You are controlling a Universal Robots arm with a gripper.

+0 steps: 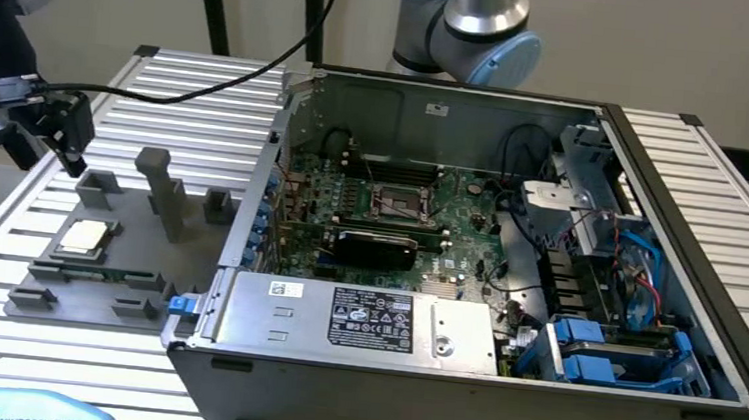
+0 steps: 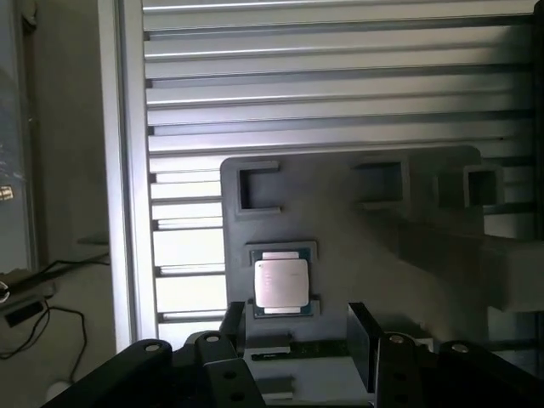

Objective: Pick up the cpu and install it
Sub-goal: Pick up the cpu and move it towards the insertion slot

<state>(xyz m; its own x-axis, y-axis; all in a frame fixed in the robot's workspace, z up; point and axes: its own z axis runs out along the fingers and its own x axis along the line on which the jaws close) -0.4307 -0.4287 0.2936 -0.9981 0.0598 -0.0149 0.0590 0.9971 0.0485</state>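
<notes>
Pincer [image 2: 296,321] body cut off — PSU label [image 1: 373,320] unreadable.

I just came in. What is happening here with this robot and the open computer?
A robot arm is working on installing a cpu into the open computer case. The cpu lies in its holder on the grey tray, beside the case at the exterior view's left. The jaws hang open above the tray, close to the cpu and not touching it. Nothing is picked up yet.
</notes>
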